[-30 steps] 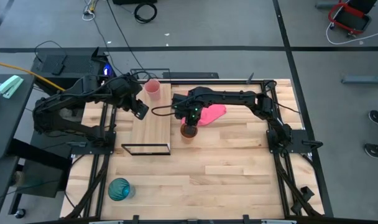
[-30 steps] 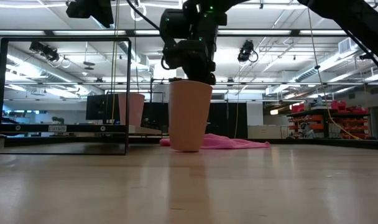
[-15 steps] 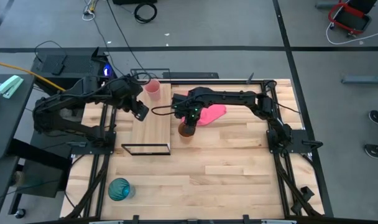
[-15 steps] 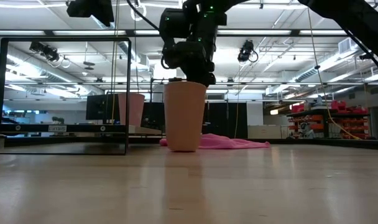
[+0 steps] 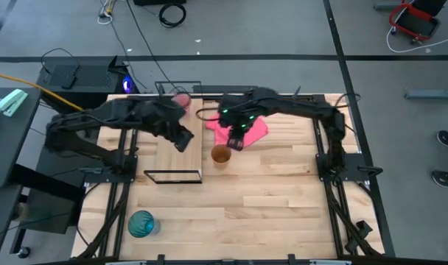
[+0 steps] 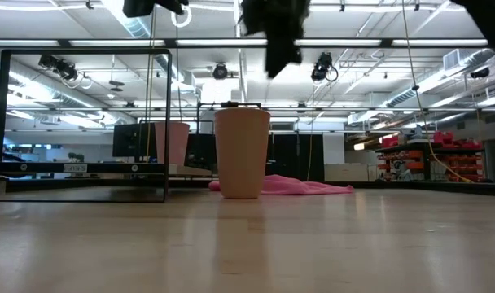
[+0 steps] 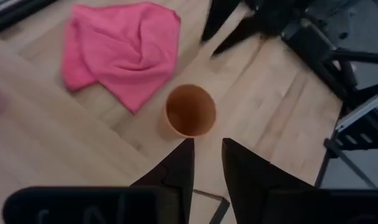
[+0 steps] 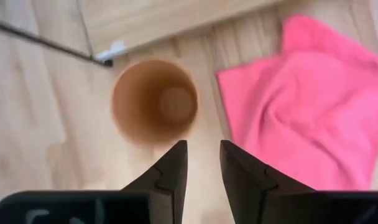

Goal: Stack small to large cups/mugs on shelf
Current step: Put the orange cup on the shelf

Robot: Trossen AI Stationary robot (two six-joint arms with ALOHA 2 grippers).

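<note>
We see the orange-brown cup (image 5: pixel 221 154) standing upright on the table (image 5: pixel 283 199), just beside the shelf (image 5: pixel 176 154) and free of both grippers. In the low view this cup (image 6: pixel 242 153) stands alone, with nothing touching it.

The right gripper (image 5: pixel 236 141) hangs above the pink cloth (image 5: pixel 257 129), near the cup and lifted off it. In the right wrist view its fingers (image 8: pixel 171 169) stand a little apart with only a narrow gap between them, holding nothing; the cup (image 8: pixel 155 99) shows just beyond their tips, its mouth open and empty, with the cloth (image 8: pixel 301 106) beside it.

The left gripper (image 5: pixel 182 140) reaches over the shelf, close to the cup's side. In the left wrist view its fingers (image 7: pixel 179 171) also stand narrowly apart and hold nothing, and the cup (image 7: pixel 189 111) lies just past them, next to the cloth (image 7: pixel 117 46).

The small pink cup (image 5: pixel 181 99) stands at the far end of the shelf, partly hidden by the left arm. The teal cup (image 5: pixel 141 223) stands well apart, at the table's near left corner.
</note>
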